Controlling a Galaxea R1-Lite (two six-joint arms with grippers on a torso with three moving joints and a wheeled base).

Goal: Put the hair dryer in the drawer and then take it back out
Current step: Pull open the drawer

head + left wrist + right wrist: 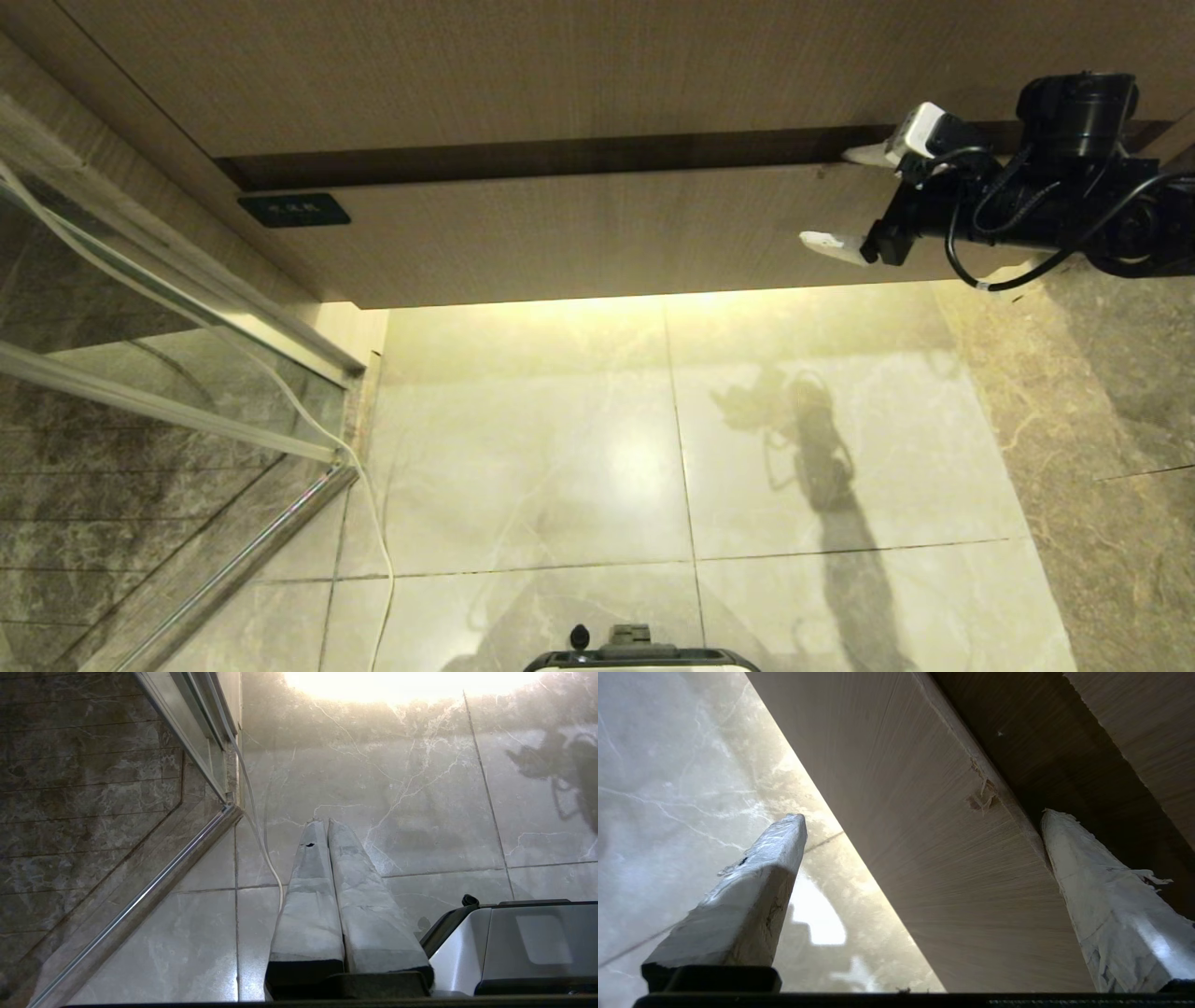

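Note:
The drawer is a wide light wood-grain front with a small dark label at its left end, and it stands closed. My right gripper is open at the drawer's right end, pointing along the front. One finger lies at the dark gap above the drawer's top edge, and the other finger hangs by its lower edge, so the right gripper spans the front's height with nothing held. The left gripper is shut and empty, pointing at the floor. The hair dryer is out of view.
A plain wood-grain panel sits above the gap. A glass shower door with a metal rail stands at the left, with a thin white cable running down beside it. Glossy marble tiles cover the floor, and my base is at the near edge.

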